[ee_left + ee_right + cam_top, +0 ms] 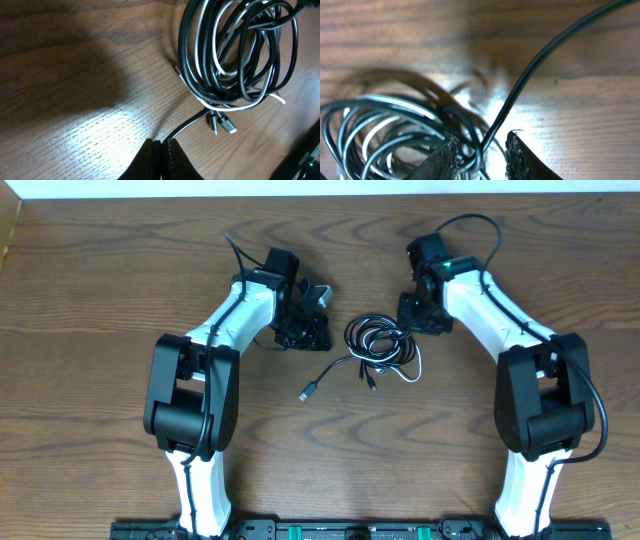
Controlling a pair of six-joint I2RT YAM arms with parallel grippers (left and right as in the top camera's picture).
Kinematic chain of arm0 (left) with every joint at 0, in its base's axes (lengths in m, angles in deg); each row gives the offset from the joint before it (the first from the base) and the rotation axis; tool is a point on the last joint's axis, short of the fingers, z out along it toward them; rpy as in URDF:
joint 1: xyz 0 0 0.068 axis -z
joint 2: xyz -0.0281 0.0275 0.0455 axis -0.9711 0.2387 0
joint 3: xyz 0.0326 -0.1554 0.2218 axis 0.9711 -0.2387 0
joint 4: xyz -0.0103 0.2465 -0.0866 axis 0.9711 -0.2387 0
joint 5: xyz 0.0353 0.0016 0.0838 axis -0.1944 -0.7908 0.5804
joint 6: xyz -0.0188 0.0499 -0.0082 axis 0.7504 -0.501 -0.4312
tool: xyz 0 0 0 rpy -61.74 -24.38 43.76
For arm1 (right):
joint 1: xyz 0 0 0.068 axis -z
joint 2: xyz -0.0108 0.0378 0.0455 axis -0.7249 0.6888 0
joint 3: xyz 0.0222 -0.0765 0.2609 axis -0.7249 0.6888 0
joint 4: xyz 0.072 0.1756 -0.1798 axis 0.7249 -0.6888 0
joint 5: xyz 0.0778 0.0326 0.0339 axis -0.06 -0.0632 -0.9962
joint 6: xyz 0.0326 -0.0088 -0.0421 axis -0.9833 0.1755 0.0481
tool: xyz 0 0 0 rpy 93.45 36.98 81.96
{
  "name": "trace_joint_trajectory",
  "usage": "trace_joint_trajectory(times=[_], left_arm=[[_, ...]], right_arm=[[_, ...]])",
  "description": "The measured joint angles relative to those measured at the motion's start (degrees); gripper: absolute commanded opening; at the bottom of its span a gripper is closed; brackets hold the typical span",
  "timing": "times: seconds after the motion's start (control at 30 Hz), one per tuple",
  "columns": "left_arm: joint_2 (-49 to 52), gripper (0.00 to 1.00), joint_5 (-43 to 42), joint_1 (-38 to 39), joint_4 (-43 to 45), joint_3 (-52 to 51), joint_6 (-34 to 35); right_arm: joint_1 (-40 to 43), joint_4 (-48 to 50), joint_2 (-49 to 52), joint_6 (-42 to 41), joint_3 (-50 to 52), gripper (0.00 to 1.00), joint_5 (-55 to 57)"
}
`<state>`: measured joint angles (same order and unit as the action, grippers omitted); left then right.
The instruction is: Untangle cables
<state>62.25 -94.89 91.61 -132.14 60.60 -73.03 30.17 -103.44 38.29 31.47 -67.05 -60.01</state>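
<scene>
Overhead view: the cables (381, 345) sit in one loose coil mid-frame on the wood table (90, 290), right between the two arms. One black strand trails off to the lower left and ends in a plug (305, 393).
Left side: the left gripper (308, 332) is just left of the coil, looks apart from it.
Left wrist view: the fingers (167, 157) at bottom centre are pressed together with nothing pinched. The coil fills the upper right, with a white cord (235, 106) threaded through the black loops.
Right side: the right gripper (415, 315) is moving at the coil's upper right edge.
Right wrist view: the fingers at the bottom edge are spread apart, and one black strand drops from the upper right into the gap. The coil is at lower left. Can't tell if anything touches the pads.
</scene>
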Motion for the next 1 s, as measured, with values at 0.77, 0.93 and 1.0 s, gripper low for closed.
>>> trace_joint_trajectory(times=[0.77,0.93,1.0], left_arm=[[0.0,0.08,0.0,0.0,0.15,0.0,0.0],[0.0,0.08,0.0,0.0,0.17,0.0,0.0],[0.0,0.08,0.0,0.0,0.24,0.0,0.0]], right_arm=[[2.25,3.96,0.0,16.68,-0.04,0.27,-5.73],[2.05,-0.9,0.0,19.47,-3.58,0.28,-6.19],[1.84,-0.81,0.0,19.98,-6.08,0.3,-6.21]])
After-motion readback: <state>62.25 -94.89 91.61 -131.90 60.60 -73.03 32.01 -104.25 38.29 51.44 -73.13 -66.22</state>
